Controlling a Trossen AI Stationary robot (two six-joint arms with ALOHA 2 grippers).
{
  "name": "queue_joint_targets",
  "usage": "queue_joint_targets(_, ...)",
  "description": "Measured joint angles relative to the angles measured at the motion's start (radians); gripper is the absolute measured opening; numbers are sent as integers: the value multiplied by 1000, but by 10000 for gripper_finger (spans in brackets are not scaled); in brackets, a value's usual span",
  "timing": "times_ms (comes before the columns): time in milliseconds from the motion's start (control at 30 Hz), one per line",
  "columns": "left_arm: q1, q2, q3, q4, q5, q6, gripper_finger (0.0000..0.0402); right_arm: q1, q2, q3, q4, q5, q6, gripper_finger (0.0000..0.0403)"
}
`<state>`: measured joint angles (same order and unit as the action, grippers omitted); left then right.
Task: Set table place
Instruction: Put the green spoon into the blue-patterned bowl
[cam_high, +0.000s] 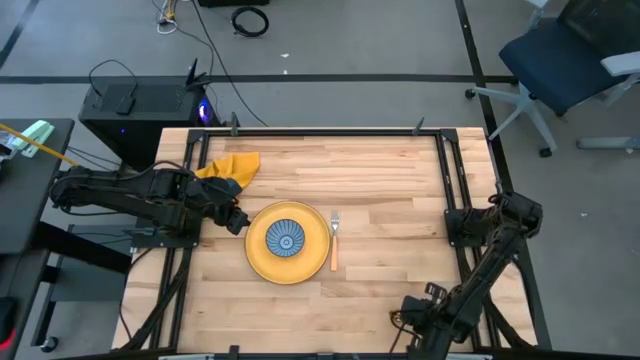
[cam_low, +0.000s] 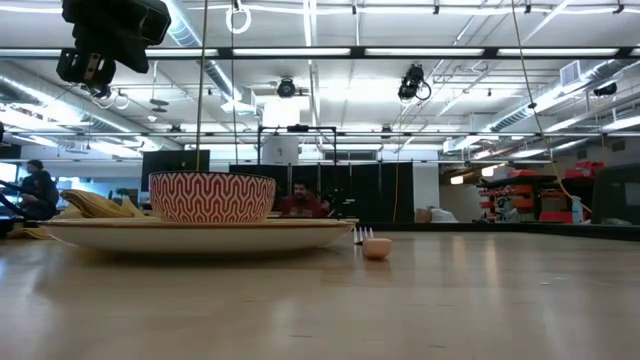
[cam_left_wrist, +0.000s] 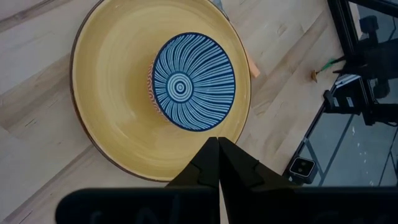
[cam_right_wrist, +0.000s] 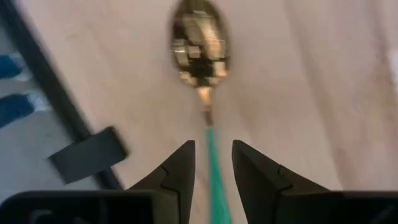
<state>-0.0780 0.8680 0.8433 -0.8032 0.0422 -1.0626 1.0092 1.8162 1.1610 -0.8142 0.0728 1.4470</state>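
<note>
The yellow plate (cam_high: 262, 262) lies on the wooden table (cam_high: 400, 200) with the blue-patterned bowl (cam_high: 287, 239) standing in its middle. The orange-handled fork (cam_high: 334, 243) lies along the plate's right side. The yellow napkin (cam_high: 232, 166) lies crumpled at the far left. My left gripper (cam_left_wrist: 217, 142) is shut and empty, above the plate's left rim (cam_left_wrist: 124, 158). My right gripper (cam_right_wrist: 213, 149) is open near the table's front edge, one finger on either side of the spoon's green handle (cam_right_wrist: 214, 158). The spoon's gold bowl (cam_right_wrist: 199, 46) lies beyond the fingertips.
Black rails (cam_high: 452, 180) run along the table's sides. Bare planks lie between the fork and the right rail. An office chair (cam_high: 560, 60) and a black box (cam_high: 130, 105) stand off the table. People show far behind the table in the low view (cam_low: 300, 200).
</note>
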Motion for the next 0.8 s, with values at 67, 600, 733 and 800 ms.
queue_joint_targets(67, 0, 0, 0, 0, 0, 0, 9, 0, 2, 0, 19, -1, -31, 112)
queue_joint_targets(600, 0, 0, 0, 0, 0, 0, 9, -14, 16, -71, 112, -67, -37, 117)
queue_joint_targets(733, 0, 0, 0, 0, 0, 0, 9, -14, 16, -71, 108, -67, -55, 118)
queue_joint_targets(800, 0, 0, 0, 0, 0, 0, 9, -14, 16, -73, 107, -67, -55, 118)
